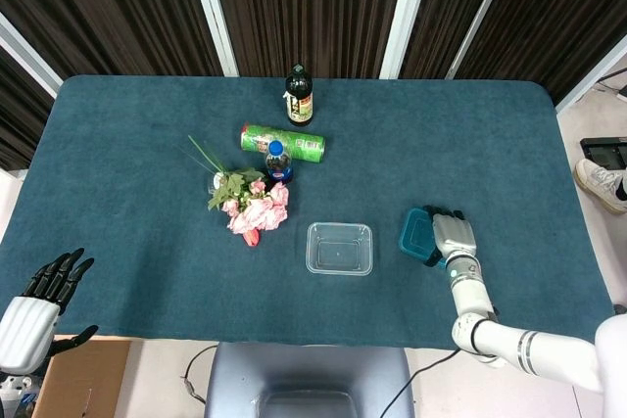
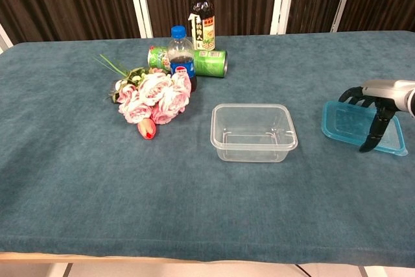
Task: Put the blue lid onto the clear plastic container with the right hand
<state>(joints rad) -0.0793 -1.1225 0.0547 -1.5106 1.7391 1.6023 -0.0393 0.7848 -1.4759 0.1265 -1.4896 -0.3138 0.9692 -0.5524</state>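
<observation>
- We saw our right hand gripping the blue lid, tilted, low over the bench.
- The clear plastic container sat uncovered, well apart to the lid's left.
- Our left hand hung off the bench edge, fingers spread, holding nothing.

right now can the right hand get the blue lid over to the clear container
Probably yes. The right hand is already at the blue lid, fingers around it, and only bare cloth lies between it and the clear container.
</observation>
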